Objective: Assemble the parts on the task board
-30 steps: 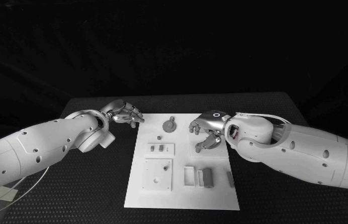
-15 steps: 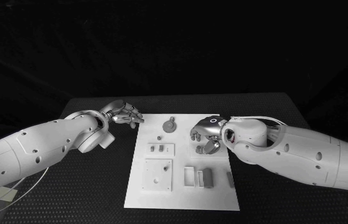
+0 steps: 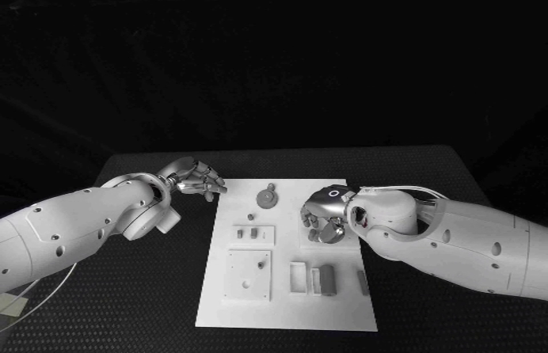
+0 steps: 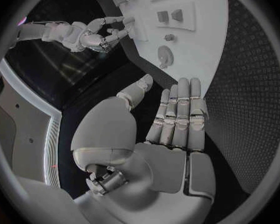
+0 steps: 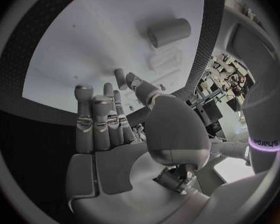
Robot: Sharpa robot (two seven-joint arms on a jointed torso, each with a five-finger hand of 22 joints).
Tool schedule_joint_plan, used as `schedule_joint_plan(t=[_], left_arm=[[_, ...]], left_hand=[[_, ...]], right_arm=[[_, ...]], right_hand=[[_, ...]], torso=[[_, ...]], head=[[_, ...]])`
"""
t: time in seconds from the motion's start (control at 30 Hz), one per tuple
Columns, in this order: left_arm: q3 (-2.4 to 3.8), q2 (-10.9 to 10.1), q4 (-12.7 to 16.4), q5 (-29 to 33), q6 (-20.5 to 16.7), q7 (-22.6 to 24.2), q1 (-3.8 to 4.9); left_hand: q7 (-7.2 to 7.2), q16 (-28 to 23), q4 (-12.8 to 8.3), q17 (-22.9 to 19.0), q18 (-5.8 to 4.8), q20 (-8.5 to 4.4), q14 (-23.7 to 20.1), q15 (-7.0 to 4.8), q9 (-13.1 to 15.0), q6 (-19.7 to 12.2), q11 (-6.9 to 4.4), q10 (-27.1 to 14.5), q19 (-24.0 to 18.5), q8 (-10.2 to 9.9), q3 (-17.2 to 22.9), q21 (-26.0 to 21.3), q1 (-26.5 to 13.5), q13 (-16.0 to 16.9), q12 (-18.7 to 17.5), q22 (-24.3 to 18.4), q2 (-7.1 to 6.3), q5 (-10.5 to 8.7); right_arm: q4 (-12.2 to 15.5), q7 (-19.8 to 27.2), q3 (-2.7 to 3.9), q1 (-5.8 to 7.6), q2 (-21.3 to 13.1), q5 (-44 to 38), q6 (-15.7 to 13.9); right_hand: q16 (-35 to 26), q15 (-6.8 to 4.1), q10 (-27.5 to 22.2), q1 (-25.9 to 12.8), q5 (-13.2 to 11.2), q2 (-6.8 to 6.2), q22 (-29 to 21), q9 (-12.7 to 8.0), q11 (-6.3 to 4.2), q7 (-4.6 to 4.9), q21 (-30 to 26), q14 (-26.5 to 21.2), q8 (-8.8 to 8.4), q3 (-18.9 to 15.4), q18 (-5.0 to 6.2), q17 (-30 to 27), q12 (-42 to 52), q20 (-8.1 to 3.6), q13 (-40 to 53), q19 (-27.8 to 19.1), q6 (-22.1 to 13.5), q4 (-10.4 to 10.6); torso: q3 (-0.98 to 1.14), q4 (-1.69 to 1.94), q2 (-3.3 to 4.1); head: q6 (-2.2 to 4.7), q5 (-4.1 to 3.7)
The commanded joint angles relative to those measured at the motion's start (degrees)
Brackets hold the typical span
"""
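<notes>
The white task board lies in the middle of the black table. A round grey part sits near its far edge. Two small grey pieces stand in a white block, and a thick grey cylinder lies beside white trays nearer me. My right hand hovers low over the board's right side, fingers pointing down and curled toward the thumb, with nothing seen in them; what lies under it is hidden. The right wrist view shows those fingers near a grey cylinder part. My left hand hangs off the board's far left corner, fingers straight and empty.
A square white plate with holes sits on the board's near left part. A grey bar lies by the board's right edge. Black table surrounds the board on all sides.
My right hand has slid left and lower over the board's right side, turning its fingers downward. The left hand and the parts have stayed put.
</notes>
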Motion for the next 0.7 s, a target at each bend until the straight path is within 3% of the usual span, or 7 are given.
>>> schedule_joint_plan(t=[0.03, 0.17, 0.4, 0.7], left_arm=[[0.03, 0.0, 0.1, 0.1, 0.5, 0.5, 0.08], [0.03, 0.1, 0.1, 0.1, 0.5, 0.3, 0.08], [0.03, 0.0, 0.0, 0.1, 0.5, 0.2, 0.08], [0.03, 0.1, 0.0, 0.1, 0.5, 0.2, 0.08]], left_hand=[[-0.02, -0.3, 0.2, 0.1, 1.04, 0.11, 0.5, 0.05, 0.0, -0.1, -0.02, -0.4, 0.2, 0.0, -0.1, 0.0, -0.3, -0.1, 0.1, -0.1, -0.08, 0.14], [-0.03, -0.3, 0.3, 0.1, 1.04, 0.11, 0.6, 0.05, 0.0, -0.1, -0.02, -0.4, 0.3, 0.0, -0.1, 0.0, -0.3, -0.1, 0.1, -0.1, -0.01, 0.14], [-0.03, -0.3, 0.3, 0.2, 1.06, 0.1, 0.6, 0.04, 0.0, -0.1, -0.01, -0.4, 0.3, 0.0, -0.1, 0.0, -0.3, -0.1, 0.1, -0.1, 0.02, 0.14], [-0.03, -0.4, 0.3, 0.3, 1.06, 0.09, 0.6, 0.03, 0.0, -0.1, -0.01, -0.4, 0.3, 0.0, -0.1, 0.1, -0.3, -0.1, 0.1, -0.1, 0.02, 0.14]], right_arm=[[-0.1, 0.5, -0.03, -0.13, 0.1, -1.3, 1.0], [-0.6, 0.6, -0.1, -0.54, 0.6, -1.3, -0.3], [-1.3, 0.7, -0.14, -1.24, 1.3, -1.3, -0.3], [-1.4, 0.8, -0.15, -1.33, 1.4, -1.2, -0.5]], right_hand=[[-0.1, -0.47, 0.8, 0.0, 0.3, 0.77, 1.1, 0.0, -0.16, -0.02, 0.3, 0.2, 0.33, 0.0, 6.12, -0.1, 0.5, -0.02, 0.2, 0.4, 0.8, -0.6], [-0.2, -1.14, 2.7, -0.7, 0.3, 1.8, 1.1, 0.1, -0.85, -0.65, 0.4, 0.7, 0.96, 0.1, 6.12, -0.2, 1.0, -0.06, 0.8, 0.8, 2.4, -1.2], [-0.2, -1.3, 3.0, -0.9, 0.3, 1.96, 1.1, 0.1, -1.0, -0.78, 0.5, 0.8, 1.05, 0.1, 6.12, -0.2, 1.1, -0.14, 0.9, 1.0, 2.7, -1.2], [-0.2, -1.34, 3.1, -1.0, 0.3, 2.02, 1.1, 0.1, -1.04, -0.8, 0.5, 0.9, 1.04, 0.2, 6.12, -0.2, 1.0, -0.18, 1.0, 1.0, 2.7, -1.3]], torso=[[0.04, 0.0, -0.03], [0.01, 0.01, -0.01], [0.08, 0.13, 0.07], [-0.01, 0.0, 0.0]], head=[[-0.06, 0.07], [-0.07, 0.07], [-0.31, 0.25], [-0.45, 0.33]])
